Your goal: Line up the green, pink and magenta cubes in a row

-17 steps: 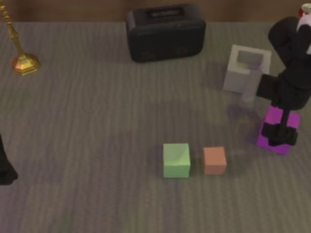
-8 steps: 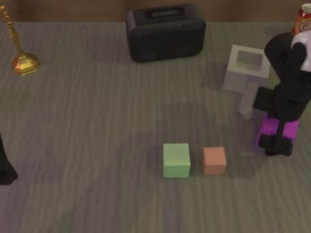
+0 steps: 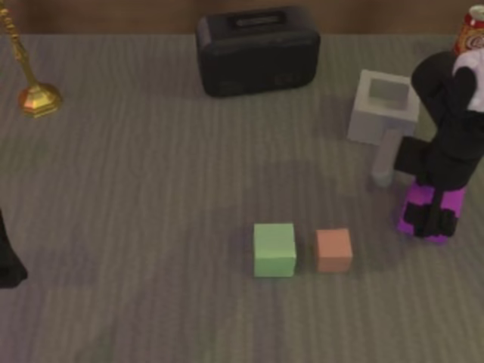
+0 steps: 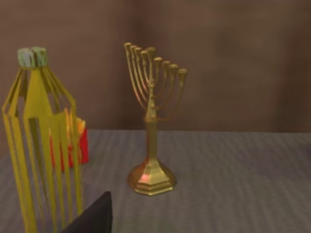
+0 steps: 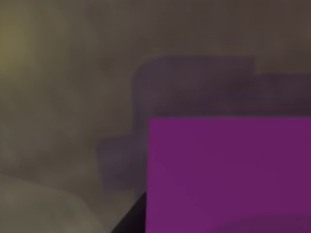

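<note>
R gripper [image 3: 429,219]: jaws clamped on magenta cube [image 3: 423,198].
Next: set it beside pink cube [image 3: 333,250], edges flush w/ green cube [image 3: 274,249].

Your right wrist view is mostly filled toward four o'clock by a flat face of the magenta cube [image 5: 228,174], its top edge level and its left edge upright. Behind it lies the grey-brown tabletop [image 5: 68,87], with a dull purple shadow spreading from the cube toward ten o'clock. A thin dark sliver sits against the cube's lower left edge; you cannot tell what it is.
</note>
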